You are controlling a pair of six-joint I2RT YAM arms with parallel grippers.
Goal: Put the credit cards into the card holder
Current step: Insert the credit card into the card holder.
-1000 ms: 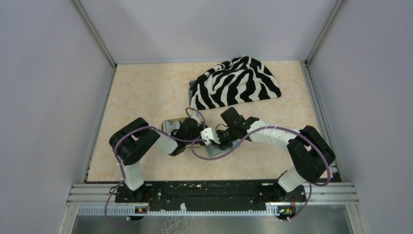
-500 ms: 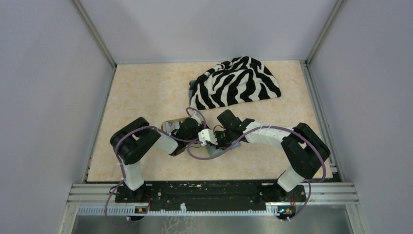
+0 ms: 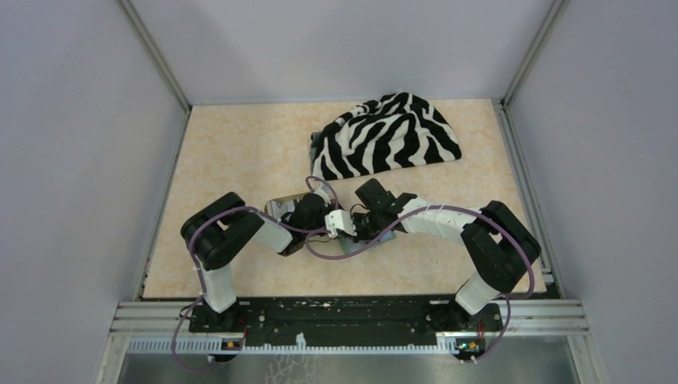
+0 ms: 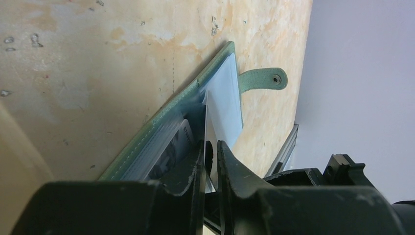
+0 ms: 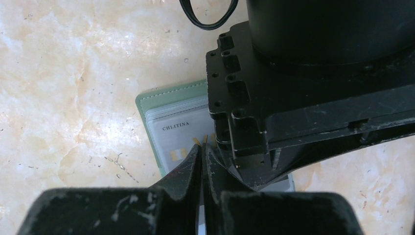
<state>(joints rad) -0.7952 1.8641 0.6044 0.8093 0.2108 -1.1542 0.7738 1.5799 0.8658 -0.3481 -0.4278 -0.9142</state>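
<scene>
Left tool pinches the pale inner leaf of the sage-green folding card holder, which lies open on the beige marbled desk. Right tool, pressed together, points at a grey plastic card inside. It is probably best to hold the leaf up and slide cards in flat.

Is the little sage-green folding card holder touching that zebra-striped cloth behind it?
Apart. The top view shows a strip of bare tabletop between the sage-green folding card holder, which lies under the arms, and the zebra-striped cloth farther back.
</scene>
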